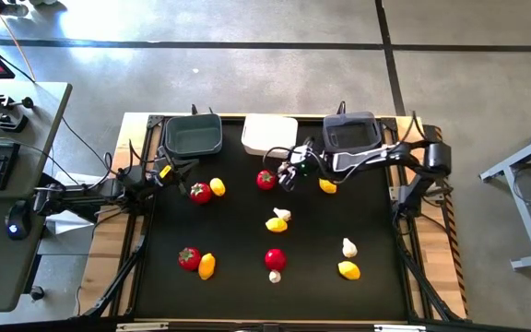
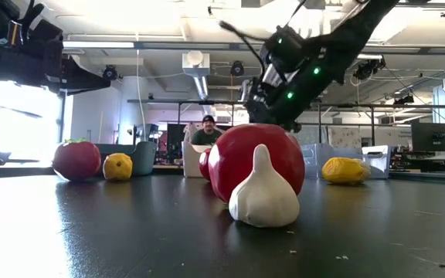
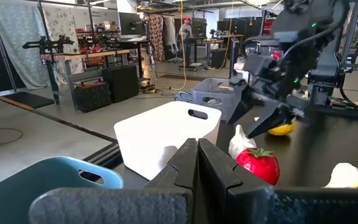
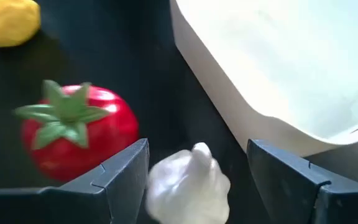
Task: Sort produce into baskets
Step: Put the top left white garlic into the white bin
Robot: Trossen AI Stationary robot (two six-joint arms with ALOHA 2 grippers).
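Note:
Three baskets stand along the table's far edge: a dark one [image 1: 192,136], a white one [image 1: 269,135] and a dark grey one [image 1: 351,132]. My right gripper [image 1: 287,177] is open just in front of the white basket [image 4: 278,68], next to a red tomato [image 4: 73,130]. A white garlic bulb [image 4: 188,183] lies between its fingers; it also shows in the left wrist view [image 3: 240,142], beside the tomato [image 3: 257,165]. My left gripper [image 3: 197,146] is shut and empty at the table's far left [image 1: 161,172]. My right gripper's open fingers come from above and stand on either side of the garlic bulb [image 4: 166,180]. The bulb lies close to one finger [image 4: 126,168]; whether it touches it I cannot tell.
More produce lies on the black mat: a lemon [image 1: 327,185] near the right arm, a tomato [image 1: 200,192] and lemon [image 1: 218,186] at far left, a lemon with garlic [image 1: 277,221] in the middle, and several pieces near the front edge [image 1: 275,259]. A person sits in the room beyond [image 2: 207,131].

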